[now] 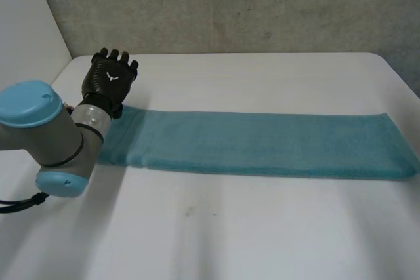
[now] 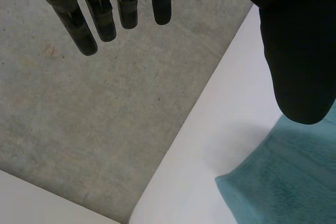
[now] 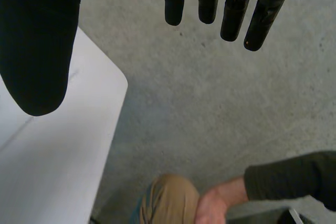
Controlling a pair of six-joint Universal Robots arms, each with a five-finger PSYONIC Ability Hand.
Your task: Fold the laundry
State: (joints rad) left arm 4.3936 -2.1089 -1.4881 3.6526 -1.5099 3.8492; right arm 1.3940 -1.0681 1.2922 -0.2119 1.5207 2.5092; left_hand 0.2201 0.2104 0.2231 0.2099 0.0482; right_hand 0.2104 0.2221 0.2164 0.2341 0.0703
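Towel (image 1: 262, 143) runs lengthwise across the bench (image 1: 249, 227). Left hand (image 1: 109, 80) hovers at its left end, fingers (image 2: 102, 17) straight, empty. Right hand (image 3: 31, 51) likewise, off the bench.

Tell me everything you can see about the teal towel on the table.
The towel is teal and looks like soft terry cloth. It lies flat on the white table as a long narrow strip, running from the left hand to the table's right edge. The open hand is at its far corner; it hovers without touching.
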